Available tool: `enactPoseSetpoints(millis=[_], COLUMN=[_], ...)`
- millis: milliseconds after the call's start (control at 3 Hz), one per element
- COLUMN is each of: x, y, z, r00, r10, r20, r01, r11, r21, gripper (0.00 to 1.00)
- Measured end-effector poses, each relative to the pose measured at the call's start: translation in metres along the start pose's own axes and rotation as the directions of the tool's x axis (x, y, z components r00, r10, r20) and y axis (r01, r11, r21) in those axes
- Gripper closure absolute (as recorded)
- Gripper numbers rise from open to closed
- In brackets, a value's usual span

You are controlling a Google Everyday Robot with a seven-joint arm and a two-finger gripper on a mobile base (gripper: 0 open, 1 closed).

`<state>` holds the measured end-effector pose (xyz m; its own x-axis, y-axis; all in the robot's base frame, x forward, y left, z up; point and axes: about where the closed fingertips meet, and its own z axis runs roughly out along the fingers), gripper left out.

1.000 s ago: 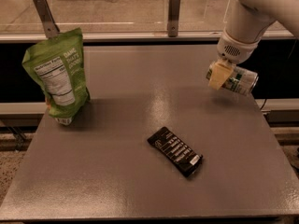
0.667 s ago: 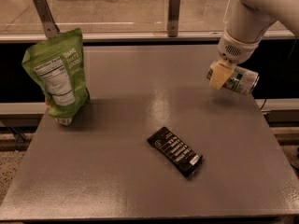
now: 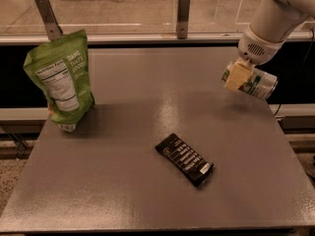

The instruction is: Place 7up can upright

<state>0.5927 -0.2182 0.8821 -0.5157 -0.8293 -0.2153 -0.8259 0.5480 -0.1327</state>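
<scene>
Grey table (image 3: 123, 191): pincer (image 3: 242, 77) grips 7up can (image 3: 261, 83) sideways near right edge, moved slightly.

The green pouch (image 3: 58, 80) has a white label that says "Nutrition Facts" at the top, and the rest of its words are too small to read. The black bar (image 3: 184, 160) has white letters I cannot make out. At the far right, the gripper (image 3: 240, 76) grips the 7up can (image 3: 261, 83), whose green marks cannot be read.

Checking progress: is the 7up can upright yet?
No: the 7up can is sideways, clamped in the gripper over the right of the table.
</scene>
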Motion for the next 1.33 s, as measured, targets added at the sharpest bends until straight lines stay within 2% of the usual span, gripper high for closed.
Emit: enactPoseSetpoints(millis=[333,667,1000,1333], x=[0.004,0.008,0.011,0.014], y=[-0.002,-0.002,-0.001,0.001], z=[-0.015,-0.032,-0.046,-0.060], r00=[0.997,0.980,0.938,0.872], r10=[0.002,-0.012,-0.026,-0.016], r20=[0.077,0.199,0.345,0.489], r01=[0.000,0.026,0.073,0.121], r11=[0.9996,0.9973,0.9896,0.9752], r21=[-0.027,-0.069,-0.124,-0.185], gripper=[1.00,1.00,1.00,1.00])
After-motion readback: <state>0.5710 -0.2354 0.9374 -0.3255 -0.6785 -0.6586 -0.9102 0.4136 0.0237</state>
